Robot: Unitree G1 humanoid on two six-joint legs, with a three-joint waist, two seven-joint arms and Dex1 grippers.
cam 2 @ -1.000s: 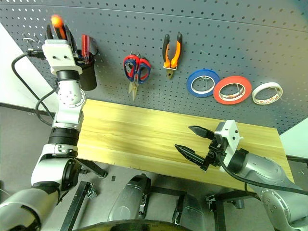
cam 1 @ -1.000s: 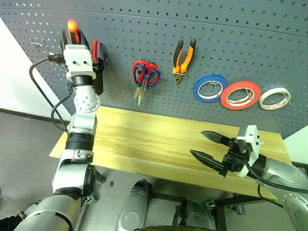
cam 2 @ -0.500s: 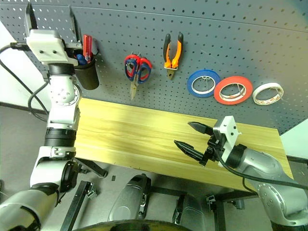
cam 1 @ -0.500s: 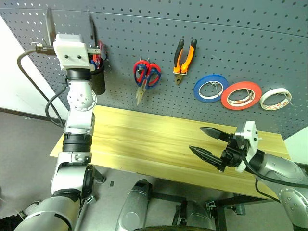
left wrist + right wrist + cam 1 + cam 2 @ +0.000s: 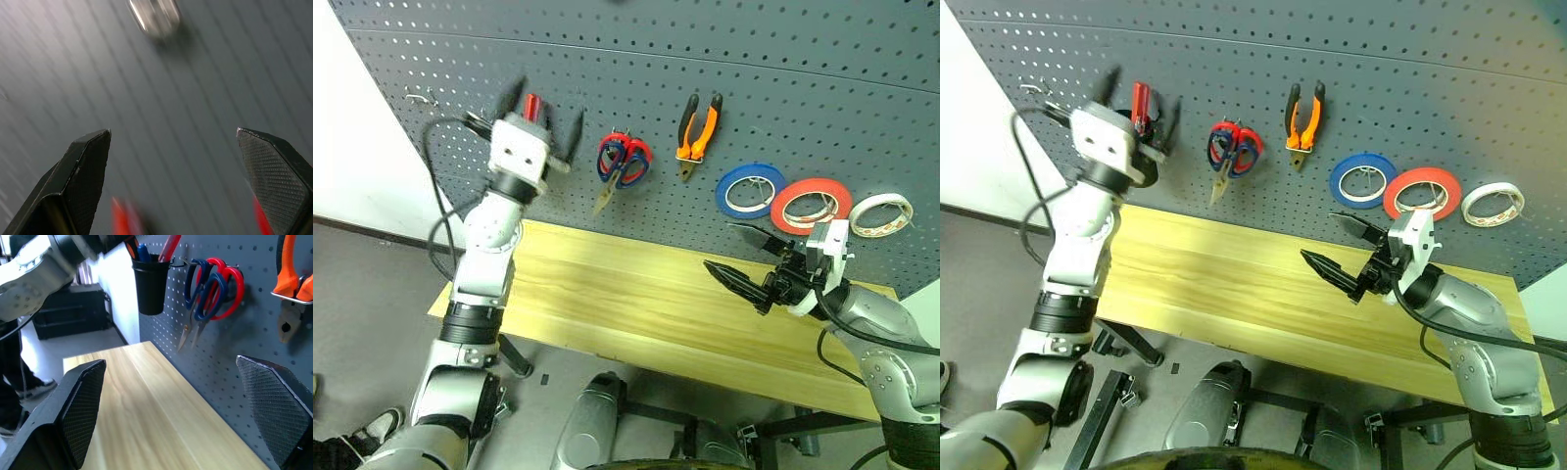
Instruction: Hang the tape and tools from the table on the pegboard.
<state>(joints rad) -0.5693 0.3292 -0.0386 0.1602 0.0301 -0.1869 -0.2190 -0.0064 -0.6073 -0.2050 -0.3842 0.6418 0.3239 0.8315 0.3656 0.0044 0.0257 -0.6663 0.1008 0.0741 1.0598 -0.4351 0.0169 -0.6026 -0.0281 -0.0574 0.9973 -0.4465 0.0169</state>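
Place: workshop | shown by: dark grey pegboard (image 5: pixel 862 108) hung with pliers (image 5: pixel 696 132), scissors (image 5: pixel 622 166) and tape rolls (at 3 o'clock) | wood-plank table (image 5: pixel 607 294) set below

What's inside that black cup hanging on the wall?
The black cup on the pegboard holds tool handles standing up: a blue one, a red one and an orange-and-black one. Their lower ends are hidden by the cup's wall, so what lies at the bottom can't be seen.

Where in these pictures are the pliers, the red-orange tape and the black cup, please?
pliers (image 5: pixel 697 122): left eye view, orange handles.
red-orange tape (image 5: pixel 796 195): left eye view, ring's left band.
black cup (image 5: pixel 150 284): right wrist view, side wall.
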